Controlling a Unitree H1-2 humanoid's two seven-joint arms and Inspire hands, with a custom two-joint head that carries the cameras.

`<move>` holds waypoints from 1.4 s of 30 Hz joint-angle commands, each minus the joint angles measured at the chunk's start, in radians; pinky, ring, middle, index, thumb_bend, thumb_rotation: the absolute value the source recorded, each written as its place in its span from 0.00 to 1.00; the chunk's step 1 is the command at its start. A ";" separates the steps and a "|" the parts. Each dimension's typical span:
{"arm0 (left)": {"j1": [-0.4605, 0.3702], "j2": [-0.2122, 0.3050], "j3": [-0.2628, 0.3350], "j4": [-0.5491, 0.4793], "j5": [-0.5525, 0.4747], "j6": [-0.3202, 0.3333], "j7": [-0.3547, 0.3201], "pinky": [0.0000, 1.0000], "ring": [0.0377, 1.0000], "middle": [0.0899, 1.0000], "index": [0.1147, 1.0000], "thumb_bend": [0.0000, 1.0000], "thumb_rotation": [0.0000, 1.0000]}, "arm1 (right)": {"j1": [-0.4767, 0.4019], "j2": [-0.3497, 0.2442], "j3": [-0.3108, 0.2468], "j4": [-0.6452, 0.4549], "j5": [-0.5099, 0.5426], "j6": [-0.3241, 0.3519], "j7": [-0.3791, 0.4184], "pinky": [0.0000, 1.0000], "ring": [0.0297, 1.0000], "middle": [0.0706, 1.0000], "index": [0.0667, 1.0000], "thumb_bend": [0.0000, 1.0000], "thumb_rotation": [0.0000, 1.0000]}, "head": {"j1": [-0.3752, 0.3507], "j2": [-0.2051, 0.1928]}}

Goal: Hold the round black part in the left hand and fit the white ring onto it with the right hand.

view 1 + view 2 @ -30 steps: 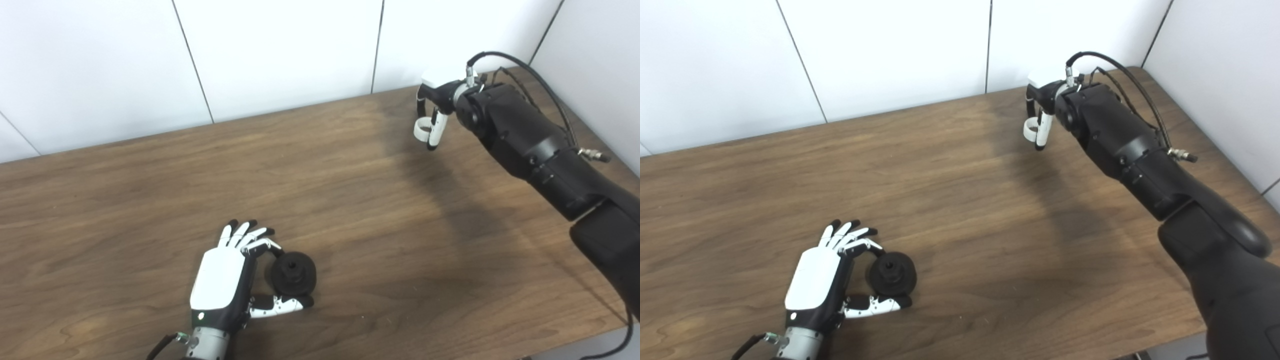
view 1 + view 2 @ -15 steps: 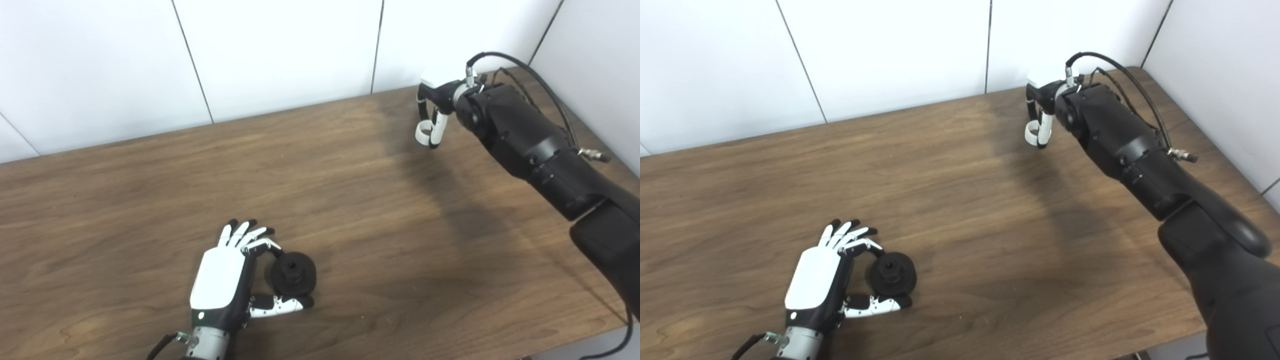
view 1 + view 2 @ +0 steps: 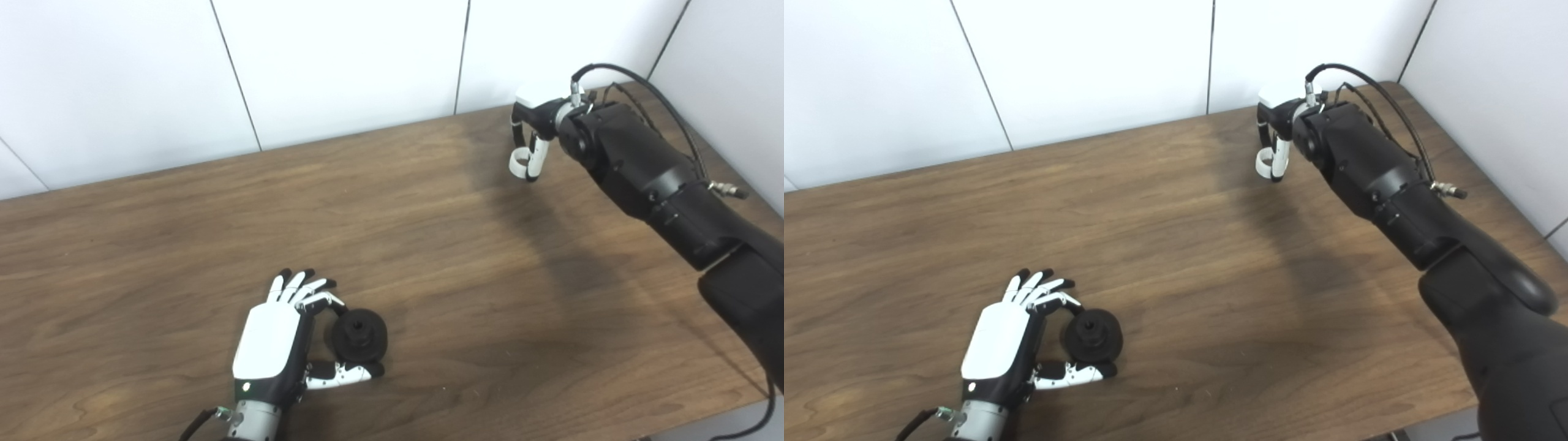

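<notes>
The round black part (image 3: 360,335) sits low on the wooden table (image 3: 429,245) near the front. My left hand (image 3: 272,343) lies beside it, with a forefinger curled over its far side and the thumb against its near side. Far off at the back right, my right hand (image 3: 530,138) points down at the table. Its fingers are closed on the small white ring (image 3: 518,164). I cannot tell whether the ring touches the table. The right forearm (image 3: 1372,171) hides most of that hand's palm.
White wall panels (image 3: 343,61) run along the table's back edge and meet at a corner at the far right. The table's right edge (image 3: 735,177) and back right corner (image 3: 753,392) are in view. A black cable (image 3: 637,79) loops over the right wrist.
The white ring sits slightly lower and closer in between the right hand's fingers than a second ago. The left hand and the black part have not moved.
</notes>
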 commanded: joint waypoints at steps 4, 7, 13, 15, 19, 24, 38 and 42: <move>0.039 0.029 -0.013 0.022 0.027 0.030 -0.071 1.00 0.92 0.79 0.42 0.53 0.06 | -0.021 -0.028 -0.025 -0.014 0.002 -0.011 -0.028 0.98 0.97 0.85 0.45 0.52 0.15 | 0.000 0.001; 0.042 0.028 -0.013 0.020 0.025 0.032 -0.073 1.00 0.92 0.79 0.42 0.53 0.06 | -0.013 -0.028 -0.035 -0.016 0.008 -0.023 -0.048 0.97 0.96 0.82 0.45 0.52 0.14 | 0.001 0.004; 0.042 0.027 -0.014 0.023 0.027 0.030 -0.072 1.00 0.91 0.79 0.42 0.52 0.06 | -0.009 -0.032 -0.050 -0.032 0.010 -0.028 -0.047 0.98 0.97 0.83 0.45 0.52 0.14 | 0.002 0.002; 0.040 0.027 -0.015 0.025 0.028 0.031 -0.073 1.00 0.92 0.79 0.42 0.52 0.06 | -0.009 -0.033 -0.052 -0.036 0.010 -0.031 -0.049 0.99 0.97 0.83 0.45 0.52 0.14 | -0.002 0.000; 0.039 0.025 -0.014 0.027 0.025 0.033 -0.076 1.00 0.92 0.79 0.42 0.53 0.06 | -0.007 -0.041 -0.053 -0.062 0.009 -0.050 -0.055 0.99 0.96 0.82 0.45 0.52 0.14 | -0.004 -0.002; 0.035 0.023 -0.017 0.032 0.029 0.033 -0.079 1.00 0.92 0.79 0.42 0.53 0.06 | 0.009 -0.053 -0.062 -0.173 0.014 -0.074 -0.020 1.00 0.95 0.83 0.45 0.52 0.14 | -0.004 -0.006; 0.027 0.004 -0.029 0.044 0.044 0.043 -0.076 1.00 0.92 0.79 0.42 0.53 0.06 | 0.075 -0.027 -0.067 -0.617 -0.015 -0.096 0.221 1.00 0.96 0.85 0.45 0.52 0.14 | 0.048 0.000; 0.024 -0.003 -0.035 0.041 0.047 0.052 -0.084 1.00 0.92 0.79 0.42 0.53 0.06 | 0.095 -0.006 -0.074 -0.706 0.013 -0.124 0.251 1.00 0.96 0.86 0.44 0.53 0.14 | 0.076 0.009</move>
